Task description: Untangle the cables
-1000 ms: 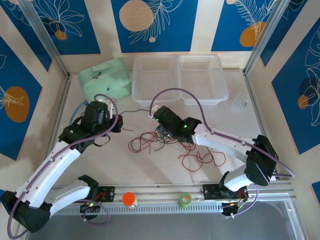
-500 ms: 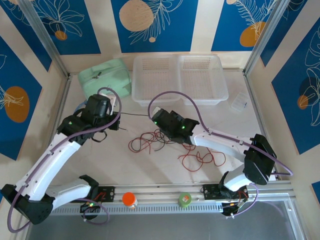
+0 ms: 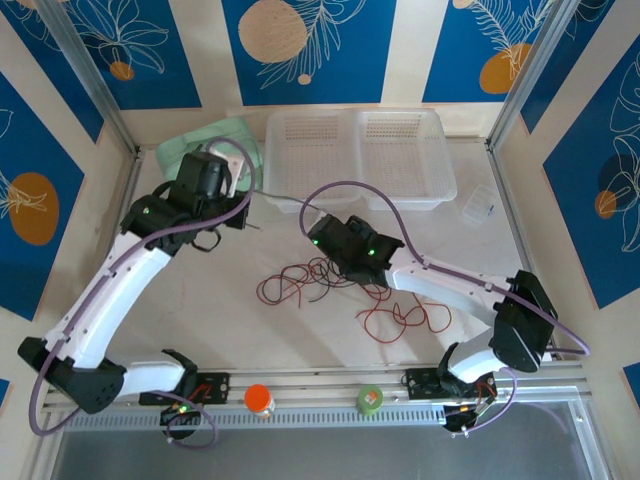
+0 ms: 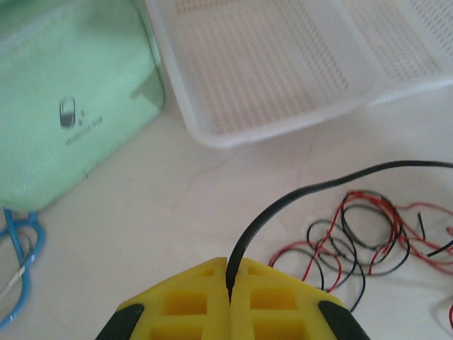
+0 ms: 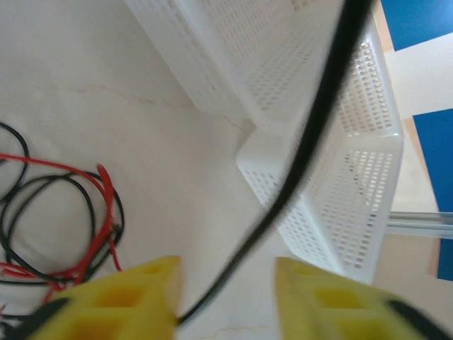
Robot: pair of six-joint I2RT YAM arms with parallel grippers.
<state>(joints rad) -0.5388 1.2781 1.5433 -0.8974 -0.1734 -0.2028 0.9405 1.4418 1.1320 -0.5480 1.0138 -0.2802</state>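
The cables lie as a loose tangle of red and black wire in the middle of the table, with more red loops to the right. My left gripper is raised near the green pouch, shut on the end of one black cable. That black cable stretches right to my right gripper. In the right wrist view the right gripper stands open, and the black cable passes blurred between its yellow fingers. The tangle lies right of the left gripper.
A mint green pouch sits at the back left and a double white perforated basket at the back centre. A blue cord lies by the pouch. A small clear box is at the right; an orange-capped jar and a green roll sit on the front rail.
The left arm has lifted and pulled back towards the pouch, drawing the black cable with it. The right gripper has opened and let go of the cable.
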